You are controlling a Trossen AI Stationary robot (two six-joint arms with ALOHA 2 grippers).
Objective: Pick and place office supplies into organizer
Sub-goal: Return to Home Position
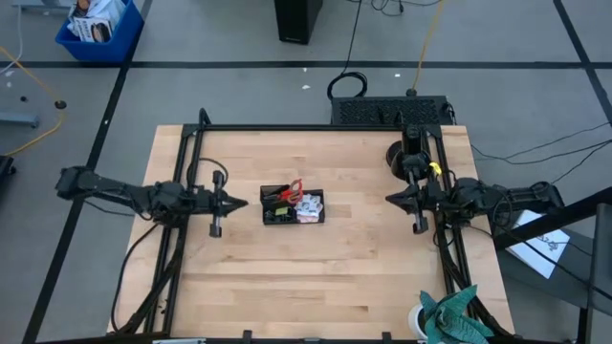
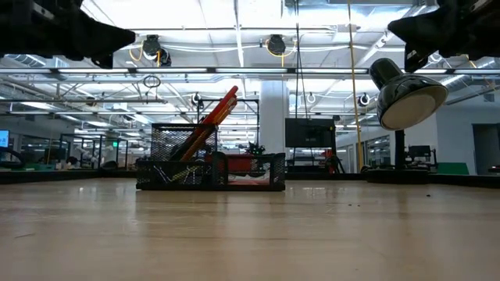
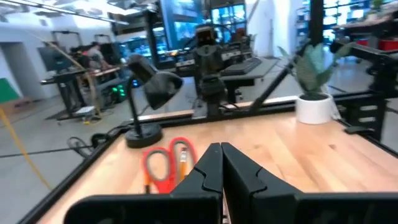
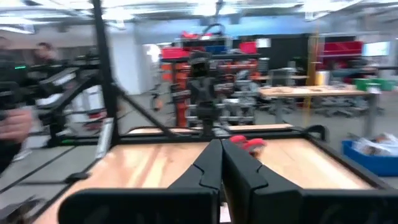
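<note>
One organizer [image 1: 272, 219] btwn shut L pincer [image 1: 243, 202], R pincer [image 1: 390, 198].

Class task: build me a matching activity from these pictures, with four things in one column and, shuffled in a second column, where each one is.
Column one
1 scissors
2 plant
3 lamp
4 left tool

Column two
A near the right tool
B at a corner of the table
C shut, left of the organizer
D in the organizer

Pairs: 1-D, 2-B, 3-A, 4-C
</note>
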